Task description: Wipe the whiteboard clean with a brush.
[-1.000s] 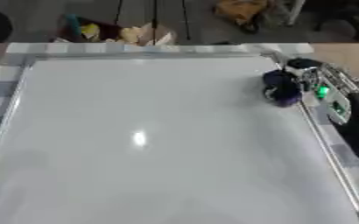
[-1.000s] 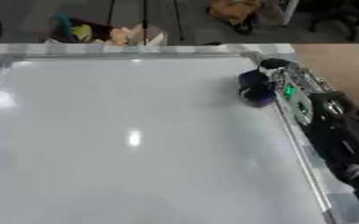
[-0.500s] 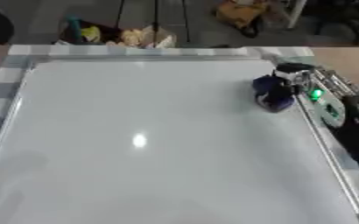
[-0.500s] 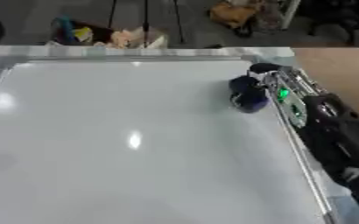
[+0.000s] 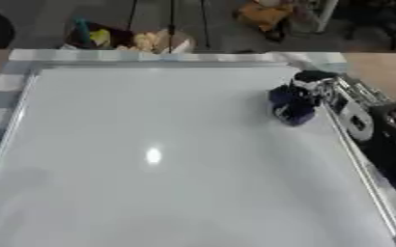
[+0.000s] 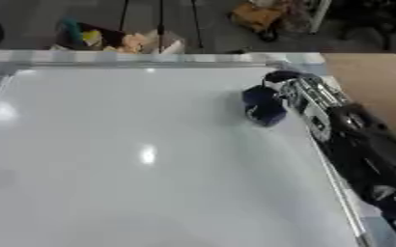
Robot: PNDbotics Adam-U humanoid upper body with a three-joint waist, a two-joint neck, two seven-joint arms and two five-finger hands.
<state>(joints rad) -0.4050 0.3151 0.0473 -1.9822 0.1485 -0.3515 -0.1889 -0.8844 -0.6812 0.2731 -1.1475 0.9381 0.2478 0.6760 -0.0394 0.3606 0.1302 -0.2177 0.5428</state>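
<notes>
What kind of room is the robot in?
Probably a lab or workshop, not a home. A big whiteboard lies flat on a table, thin black stand legs rise from a grey floor behind it, and bags or boxes of stuff sit on that floor.

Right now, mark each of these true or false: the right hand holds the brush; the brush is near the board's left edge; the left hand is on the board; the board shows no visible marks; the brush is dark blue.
1. The right hand holds the brush. True.
2. The brush sits near the left edge of the whiteboard. False: it is near the right edge, toward the far end.
3. The left hand rests on the board. False: no left hand shows in either view.
4. The board shows no visible marks. True: only a light glare spot shows.
5. The brush is dark blue. True.
</notes>
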